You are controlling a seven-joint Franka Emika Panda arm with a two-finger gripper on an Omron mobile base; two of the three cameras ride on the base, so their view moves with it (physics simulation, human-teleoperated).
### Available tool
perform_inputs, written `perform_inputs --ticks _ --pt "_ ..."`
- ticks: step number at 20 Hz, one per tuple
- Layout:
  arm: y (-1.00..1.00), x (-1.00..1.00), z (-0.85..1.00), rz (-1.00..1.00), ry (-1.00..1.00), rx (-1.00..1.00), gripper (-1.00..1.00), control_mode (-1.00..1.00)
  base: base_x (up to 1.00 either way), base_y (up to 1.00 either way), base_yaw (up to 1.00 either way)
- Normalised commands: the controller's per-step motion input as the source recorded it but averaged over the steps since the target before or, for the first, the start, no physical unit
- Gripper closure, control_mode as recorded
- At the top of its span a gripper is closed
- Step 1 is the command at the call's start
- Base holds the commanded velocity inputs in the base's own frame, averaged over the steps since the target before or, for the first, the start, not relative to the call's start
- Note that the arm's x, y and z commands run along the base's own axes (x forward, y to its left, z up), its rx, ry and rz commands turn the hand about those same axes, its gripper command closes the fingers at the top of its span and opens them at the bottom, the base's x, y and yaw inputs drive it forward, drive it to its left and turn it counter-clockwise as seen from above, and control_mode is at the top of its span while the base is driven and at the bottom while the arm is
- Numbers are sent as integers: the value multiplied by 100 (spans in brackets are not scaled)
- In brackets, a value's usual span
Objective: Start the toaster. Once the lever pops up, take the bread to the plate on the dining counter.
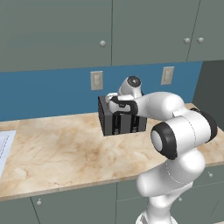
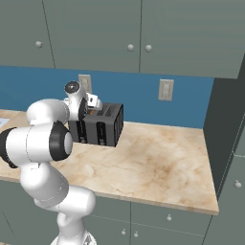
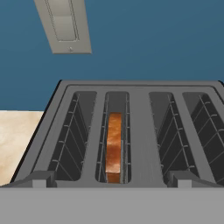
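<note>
toaster point(image 3: 140, 131): matt dark grey, metal-looking, ribbed sides, thin wire guards in the slots | bread point(image 3: 114, 146): rough brown crust, orange-tan face | worktop point(image 1: 61, 148): polished beige marble look, veined | wall point(image 3: 153, 39): flat matt blue | arm point(image 1: 183, 131): smooth glossy white shell, dark joints

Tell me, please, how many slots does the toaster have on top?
4, side by side across the toaster in the hand view. The bread stands in the second from the left; the other three look empty.
</note>
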Motion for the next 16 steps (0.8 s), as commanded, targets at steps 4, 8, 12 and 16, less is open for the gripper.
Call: perform_inputs --ticks 4,8,12,16 --pt "0 0 0 0 0 0 -100 -100 0 0 0" --pt "0 0 0 0 0 0 -100 -100 0 0 0" --pt "0 0 0 0 0 0 -100 -100 0 0 0" --pt "0 0 0 0 0 0 -100 -100 0 0 0"
